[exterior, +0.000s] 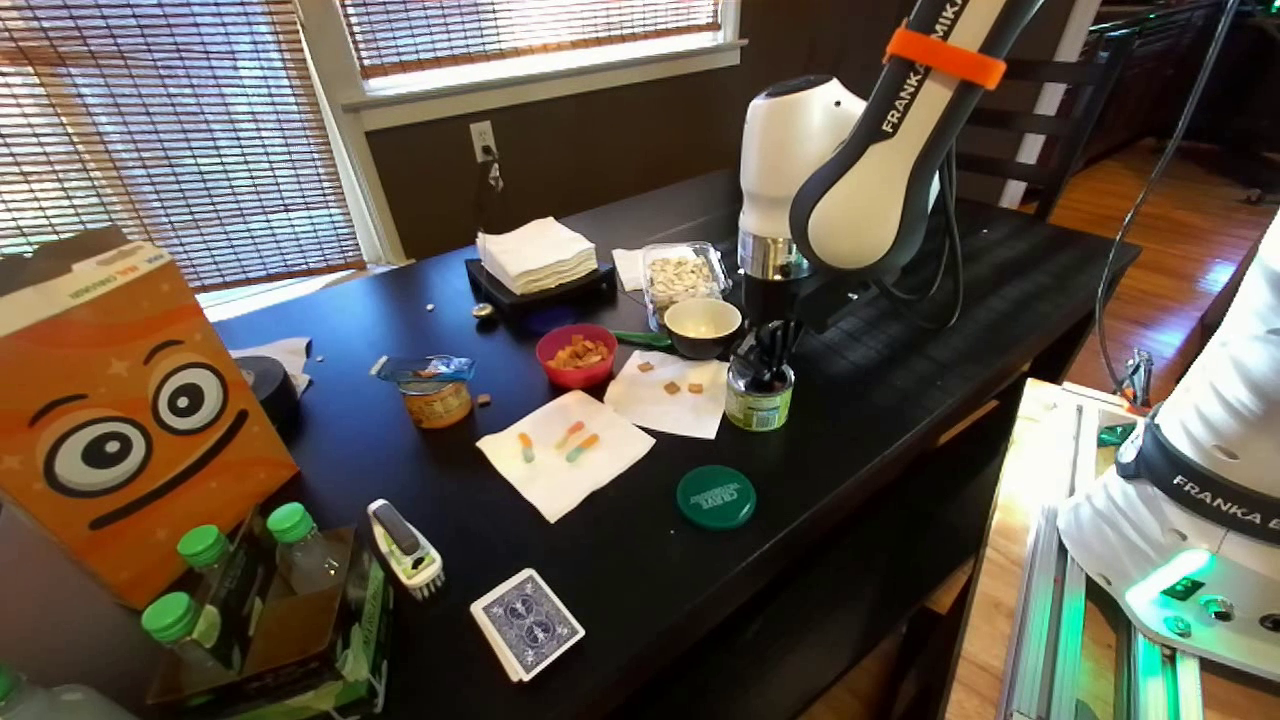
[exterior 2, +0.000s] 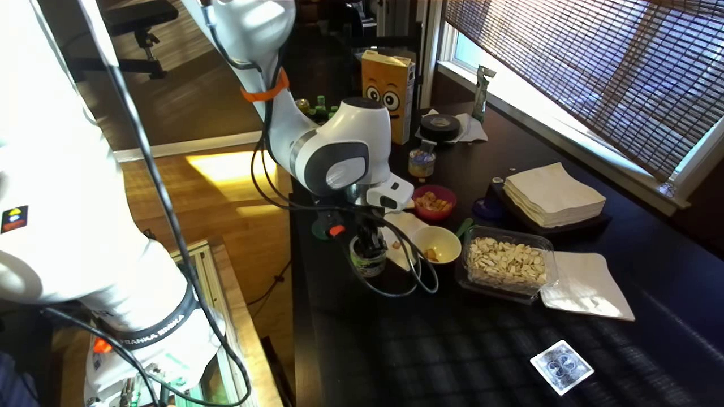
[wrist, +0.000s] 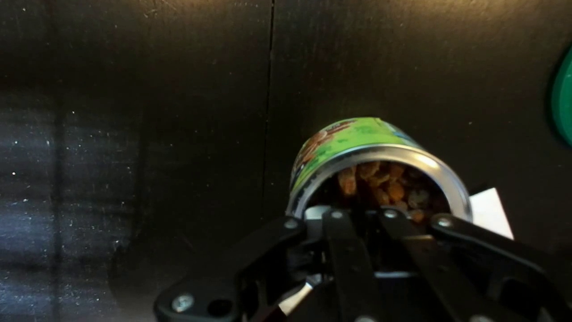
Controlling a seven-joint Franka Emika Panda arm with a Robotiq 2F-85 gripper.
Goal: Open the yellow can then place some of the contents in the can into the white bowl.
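The yellow can [exterior: 760,410] stands upright and open on the table; it also shows in an exterior view [exterior 2: 368,264]. In the wrist view the can [wrist: 357,133] has a green label, a bare metal rim and orange-brown pieces inside. My gripper [exterior: 768,362] points down into the can's mouth, and it also shows in an exterior view [exterior 2: 370,242]. In the wrist view the fingers [wrist: 364,203] are close together, but their tips are hidden in the dark inside. The white bowl [exterior 2: 444,240] has a few brown pieces in it; it also shows in an exterior view [exterior: 703,318], beside the can.
A green lid [exterior: 717,497] lies near the can. A pink bowl [exterior: 577,372] of orange pieces, napkins [exterior: 565,440] with candies, a clear box [exterior: 685,272] of seeds and a napkin stack [exterior: 537,258] stand beyond. Cables [exterior 2: 407,291] hang from the arm near the white bowl.
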